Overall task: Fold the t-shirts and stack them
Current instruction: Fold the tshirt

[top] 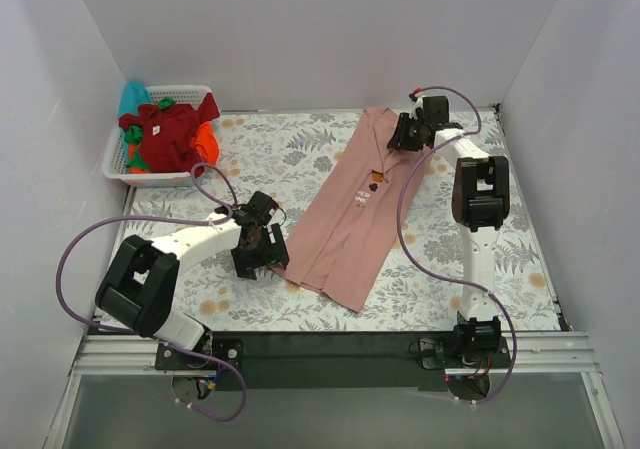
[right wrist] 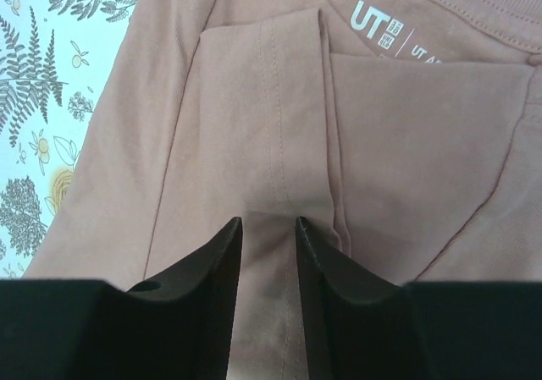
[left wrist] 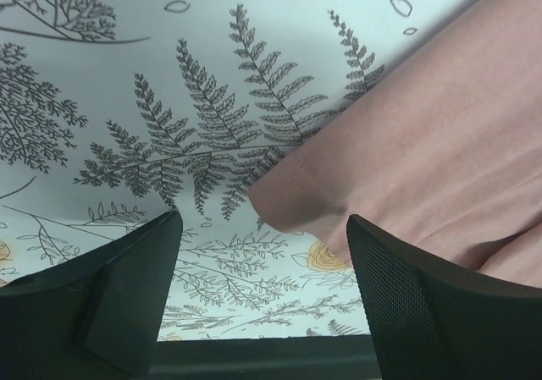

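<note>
A dusty-pink t-shirt (top: 352, 219) lies flat on the floral cloth, folded into a long strip with its collar at the far end and a small print showing mid-chest. My left gripper (top: 268, 254) sits low at the shirt's near-left corner (left wrist: 292, 202). Its jaws stand wide open (left wrist: 262, 219), and the corner lies between them, nearer the right finger (left wrist: 423, 304). My right gripper (top: 403, 134) is over the collar end. Its jaws (right wrist: 268, 221) stand a narrow gap apart on the folded-in sleeve (right wrist: 271, 126), below the neck label (right wrist: 377, 20). The cloth between them looks flat, not lifted.
A white slatted basket (top: 113, 164) at the far left corner holds more t-shirts: dark red (top: 165, 137), orange (top: 207, 141) and teal (top: 133, 97). White walls close in the table on three sides. The floral cloth (top: 270, 149) covers the table.
</note>
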`<move>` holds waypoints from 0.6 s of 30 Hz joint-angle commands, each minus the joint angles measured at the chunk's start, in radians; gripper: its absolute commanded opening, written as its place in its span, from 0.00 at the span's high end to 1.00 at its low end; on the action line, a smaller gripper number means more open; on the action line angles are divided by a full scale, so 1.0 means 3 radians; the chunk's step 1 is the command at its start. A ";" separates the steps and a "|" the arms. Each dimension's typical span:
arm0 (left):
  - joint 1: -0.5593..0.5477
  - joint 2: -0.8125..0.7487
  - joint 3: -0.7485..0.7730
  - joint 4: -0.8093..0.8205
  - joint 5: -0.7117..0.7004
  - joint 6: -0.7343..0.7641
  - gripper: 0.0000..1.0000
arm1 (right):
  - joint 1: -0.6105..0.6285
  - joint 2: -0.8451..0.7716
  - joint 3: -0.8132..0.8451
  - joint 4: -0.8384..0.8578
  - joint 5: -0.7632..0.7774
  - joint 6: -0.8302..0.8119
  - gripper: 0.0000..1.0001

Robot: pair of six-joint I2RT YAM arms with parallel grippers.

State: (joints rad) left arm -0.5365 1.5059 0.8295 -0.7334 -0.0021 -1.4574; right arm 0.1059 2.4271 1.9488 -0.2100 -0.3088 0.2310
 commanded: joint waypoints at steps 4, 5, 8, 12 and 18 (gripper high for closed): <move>0.0004 -0.0218 -0.0010 0.0021 0.0155 -0.0025 0.23 | 0.0102 -0.0771 -0.0521 -0.0164 -0.0009 -0.0059 0.60; 0.0004 -0.0259 0.0026 0.0021 0.0135 -0.0035 0.23 | 0.0133 -0.0885 -0.0645 -0.0159 0.0072 -0.0034 0.60; 0.0004 -0.0300 0.0144 0.0026 0.0048 -0.0081 0.23 | 0.0179 -0.1381 -0.1282 -0.0123 0.0236 0.0088 0.60; 0.0004 -0.0188 0.0201 0.0052 -0.0263 -0.0097 0.23 | 0.0255 -0.2157 -0.2072 -0.0036 0.0339 0.0216 0.57; 0.0004 0.0022 0.0124 0.0169 -0.0280 -0.0102 0.38 | 0.0342 -0.3042 -0.3104 0.0010 0.0252 0.0391 0.56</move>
State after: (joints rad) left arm -0.5365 1.4918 0.8616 -0.7033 -0.0608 -1.4788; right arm 0.2035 1.5944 1.1191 -0.2192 -0.2344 0.3073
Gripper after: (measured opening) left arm 0.648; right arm 0.437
